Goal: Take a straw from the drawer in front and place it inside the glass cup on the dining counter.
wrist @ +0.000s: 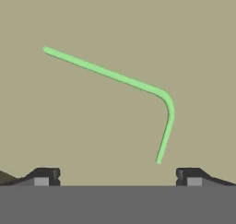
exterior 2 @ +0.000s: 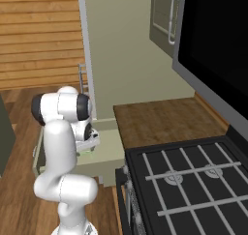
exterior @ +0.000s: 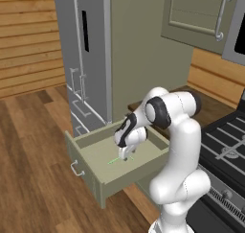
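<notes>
My claw (wrist: 117, 176) hangs inside the open drawer (exterior: 91, 175), its fingers spread wide and holding nothing. The straw (wrist: 115, 76) lies flat on the drawer floor just below my fingertips (wrist: 44, 176), not touching them.

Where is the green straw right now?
The straw lies flat on the floor of the open drawer, just below the open gripper. In the hand view it sits between and ahead of the fingertips.
</notes>
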